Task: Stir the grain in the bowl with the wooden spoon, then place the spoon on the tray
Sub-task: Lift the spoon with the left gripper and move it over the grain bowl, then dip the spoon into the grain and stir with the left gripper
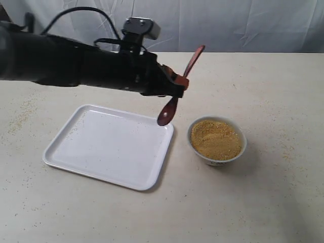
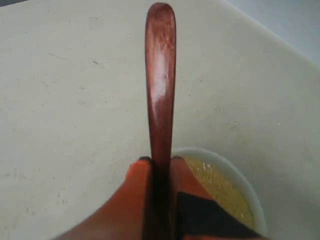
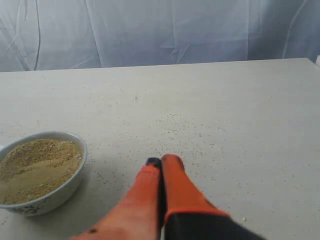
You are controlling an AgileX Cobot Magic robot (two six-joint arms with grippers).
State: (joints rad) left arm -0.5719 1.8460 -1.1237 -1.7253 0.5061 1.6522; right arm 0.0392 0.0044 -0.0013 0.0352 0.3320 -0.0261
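Left gripper (image 1: 178, 81) aloft, clamped on wooden spoon (image 1: 168, 110); right gripper (image 3: 162, 160) closed, empty.

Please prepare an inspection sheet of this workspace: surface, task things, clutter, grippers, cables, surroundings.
Surface: beige table, with loose grains scattered on it.
Job's things: tray empty; bowl to its right, holding grain; wooden spoon in the air, tilted, bowl end down, not in the grain.
Clutter: nothing seen.
Grippers: left gripper shut on the spoon's handle; right gripper shut, empty, above bare table beside the bowl.
Cables: black cable arches over the left arm.
Surroundings: white cloth backdrop behind the table.
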